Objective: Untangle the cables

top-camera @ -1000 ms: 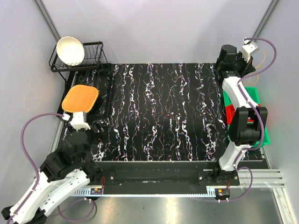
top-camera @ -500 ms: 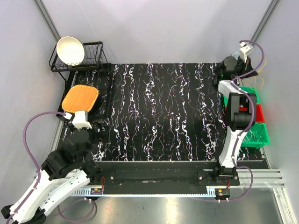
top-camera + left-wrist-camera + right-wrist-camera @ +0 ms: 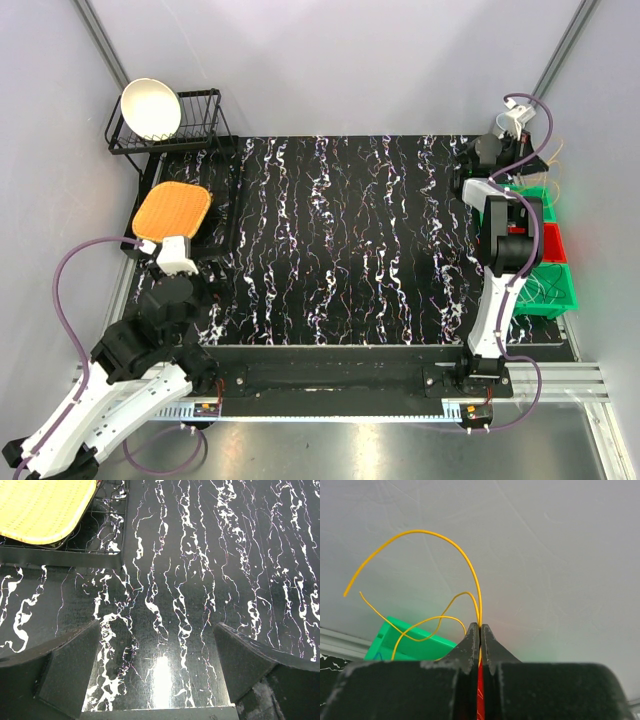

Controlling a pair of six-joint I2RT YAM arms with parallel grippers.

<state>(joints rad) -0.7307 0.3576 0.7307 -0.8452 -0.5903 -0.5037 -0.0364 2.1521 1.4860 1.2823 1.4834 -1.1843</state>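
A little lower than a second ago, the right gripper (image 3: 480, 628) is pressed together on an orange-yellow cable (image 3: 468, 562), raised before the grey wall (image 3: 560, 555). Other thin cables (image 3: 545, 285) lie in the green bin (image 3: 562, 300) at 3 o'clock. At 8 o'clock the left gripper (image 3: 156, 630) hangs spread wide over the black marbled mat (image 3: 340, 230).

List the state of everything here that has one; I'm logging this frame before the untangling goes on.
left gripper, jaws open, holding nothing.
right gripper, jaws shut on the orange-yellow cable.
orange-yellow cable, pinched at one spot, loose loops hanging free in the air.
white bowl, propped up at a tilt.
orange tray, lying flat.
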